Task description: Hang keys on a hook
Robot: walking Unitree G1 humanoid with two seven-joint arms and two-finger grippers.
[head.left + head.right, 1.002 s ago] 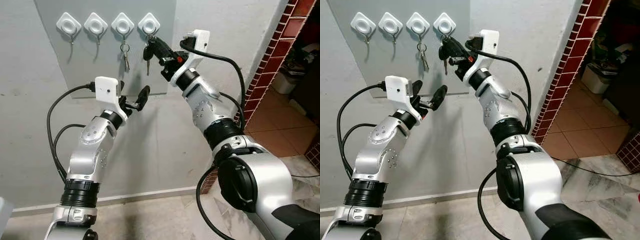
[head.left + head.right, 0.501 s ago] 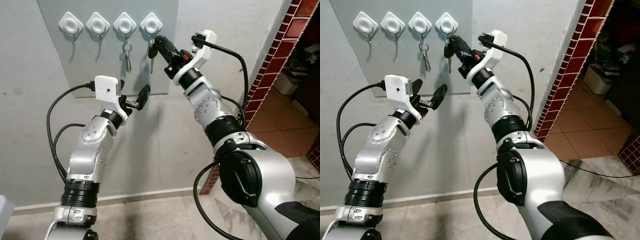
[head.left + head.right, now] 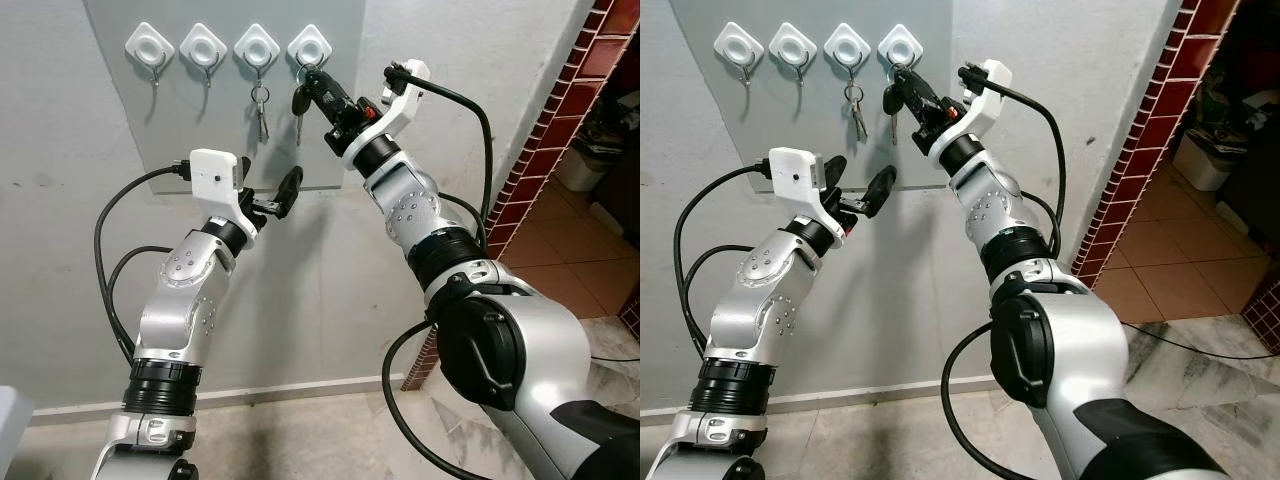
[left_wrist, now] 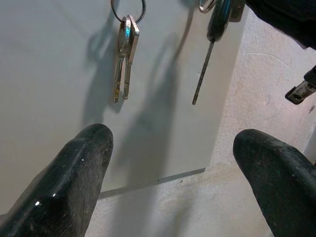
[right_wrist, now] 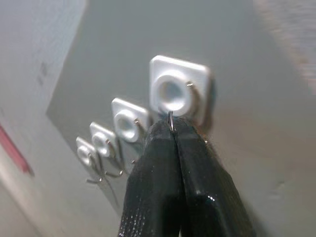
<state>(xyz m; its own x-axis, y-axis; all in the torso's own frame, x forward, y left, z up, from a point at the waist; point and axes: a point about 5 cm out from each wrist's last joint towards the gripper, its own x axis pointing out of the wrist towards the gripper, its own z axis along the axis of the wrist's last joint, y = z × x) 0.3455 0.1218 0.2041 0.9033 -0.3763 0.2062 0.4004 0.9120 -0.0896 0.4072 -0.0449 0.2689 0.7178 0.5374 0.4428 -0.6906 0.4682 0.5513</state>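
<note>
Right claw (image 3: 312, 80) pinches keys (image 3: 298, 102) (at rightmost hook (image 3: 309, 45)).

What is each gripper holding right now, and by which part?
The right gripper pinches the black-headed key's ring at the rightmost hook. The left gripper is open, holding nothing.

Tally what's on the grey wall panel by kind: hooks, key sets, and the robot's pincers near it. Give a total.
White hooks: 4 (first, second, third, fourth)
Key sets: 2 (silver keys hanging on the third hook; black-headed key held by its ring at the fourth hook)
Pincers: 2 (left pincer open; right pincer shut on the key's ring)
Total: 8
</note>
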